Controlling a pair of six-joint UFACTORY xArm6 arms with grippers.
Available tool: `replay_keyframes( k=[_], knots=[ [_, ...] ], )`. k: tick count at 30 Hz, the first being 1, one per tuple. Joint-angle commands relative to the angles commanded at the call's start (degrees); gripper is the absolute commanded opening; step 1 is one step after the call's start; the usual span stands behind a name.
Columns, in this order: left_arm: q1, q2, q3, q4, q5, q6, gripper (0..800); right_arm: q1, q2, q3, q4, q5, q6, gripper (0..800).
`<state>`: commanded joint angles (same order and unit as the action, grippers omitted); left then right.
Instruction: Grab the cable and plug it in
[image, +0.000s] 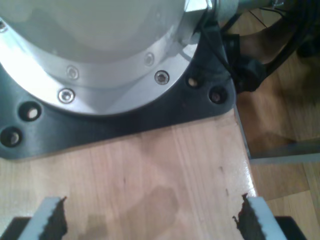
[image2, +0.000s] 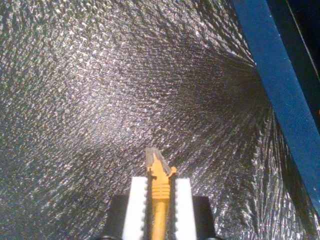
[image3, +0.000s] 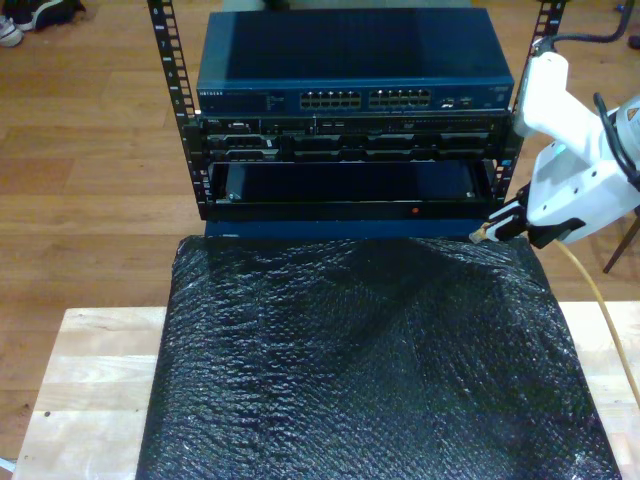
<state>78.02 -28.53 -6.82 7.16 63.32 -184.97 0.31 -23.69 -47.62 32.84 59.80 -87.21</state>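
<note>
My second gripper is shut on the yellow-orange cable, whose clear plug sticks out past the white fingers. In the exterior view this gripper hangs at the right, over the far right corner of the black mat, beside the rack's lower right front. The plug points toward the exterior view's left, and the cable trails down toward the lower right. The blue switch with its row of ports sits at the top of the rack. My first gripper is open over bare wood, near a metal arm base.
A black bubble-textured mat covers most of the wooden table. The black rack holds several units and an open bay under the switch. A blue edge shows beyond the mat. The black base plate lies close to my first gripper.
</note>
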Motion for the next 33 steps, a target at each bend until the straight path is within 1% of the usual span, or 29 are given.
replay_keyframes(
  k=[13,19,24,29,33],
  knots=[
    [0.0,0.0,0.0,0.0,0.0,0.0,800,0.09,-0.53,-1.05,0.0,-0.09,0.0,0],
    [0.0,0.0,0.0,0.0,0.0,-0.09,800,0.09,-0.44,0.53,0.09,-2.46,-0.53,0],
    [0.0,0.0,0.0,0.0,0.0,-0.09,800,0.09,-0.62,4.13,0.09,-5.36,-1.32,0],
    [0.0,0.0,0.0,0.0,0.0,0.0,800,0.09,-0.88,8.7,0.09,-10.81,-1.32,0],
    [0.0,0.0,0.0,0.0,0.0,-0.09,800,0.18,-1.41,9.85,-0.09,-15.38,-1.32,0]
  ],
)
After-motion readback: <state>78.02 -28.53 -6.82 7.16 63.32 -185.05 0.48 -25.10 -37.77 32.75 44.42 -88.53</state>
